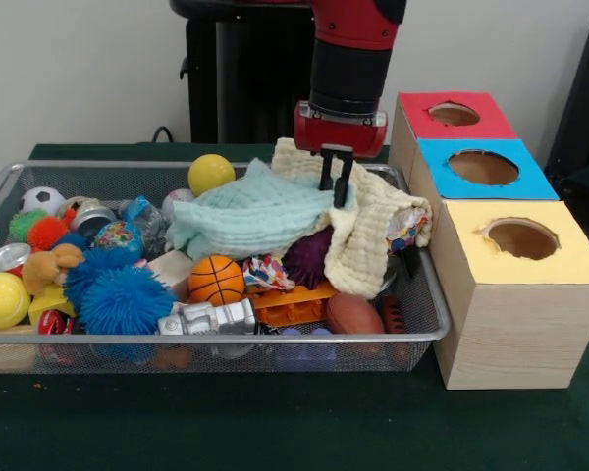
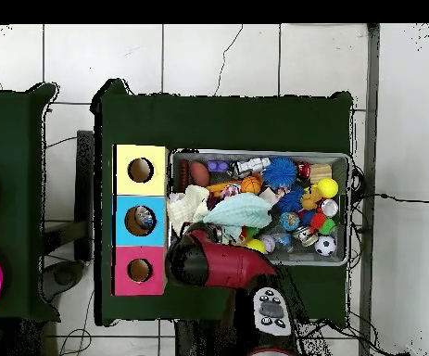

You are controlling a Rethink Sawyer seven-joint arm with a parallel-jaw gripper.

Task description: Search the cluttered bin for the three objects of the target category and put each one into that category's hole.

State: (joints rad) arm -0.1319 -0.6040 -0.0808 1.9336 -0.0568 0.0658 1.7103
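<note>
Cloths look like the target: mint cloth (image 1: 255, 218) and cream cloth (image 1: 373, 231) lie heaped in the bin (image 1: 216, 339), beside the hole (image 1: 483, 167). Both seem light, limp, easily bunched; pinch a raised fold. Gripper (image 1: 336, 186) hangs over them, fingers slightly parted, holding nothing.

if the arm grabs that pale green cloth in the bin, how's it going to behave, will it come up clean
The pale green cloth looks soft and rumpled, so it would probably droop rather than hold shape. It lies over other toys and against the cream cloth, so it may drag that along. It seems light. The end effector hangs at its edge.
</note>
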